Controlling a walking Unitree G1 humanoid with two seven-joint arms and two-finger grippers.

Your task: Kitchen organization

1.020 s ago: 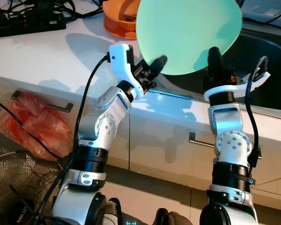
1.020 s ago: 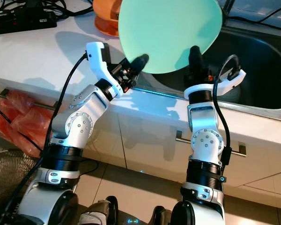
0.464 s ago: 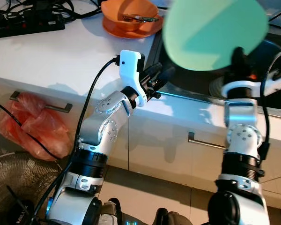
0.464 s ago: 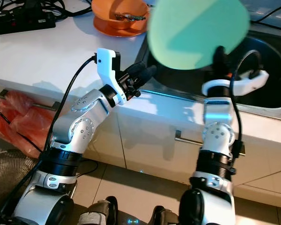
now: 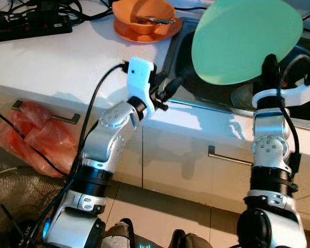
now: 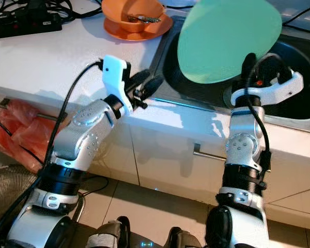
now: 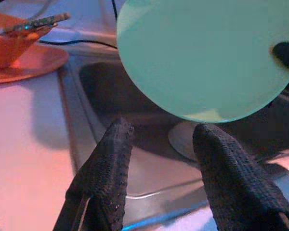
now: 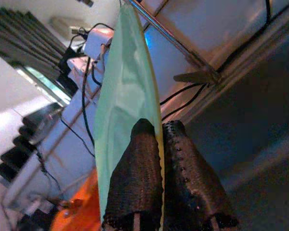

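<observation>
A round mint-green plate (image 5: 245, 39) is held upright above the dark sink (image 5: 183, 57), and my right gripper (image 5: 270, 66) is shut on its lower edge. In the right wrist view both fingers (image 8: 135, 183) pinch the plate's rim (image 8: 127, 96). My left gripper (image 5: 170, 88) is open at the sink's front-left edge, apart from the plate. The left wrist view has its spread fingers (image 7: 111, 159) in front of the plate (image 7: 202, 53), with a pale dish (image 7: 183, 139) on the sink floor below.
An orange bowl with cutlery stands on an orange plate (image 5: 144, 20) on the white counter, left of the sink. A black power strip (image 5: 28, 23) and cables lie at the counter's far left. Below are cabinet handles (image 5: 227, 156), a red bag (image 5: 33, 137) and a floor fan (image 5: 15, 206).
My right gripper has carried the green plate to the right, over the sink. The left gripper let go of the plate's left edge and stayed at the sink's edge.
</observation>
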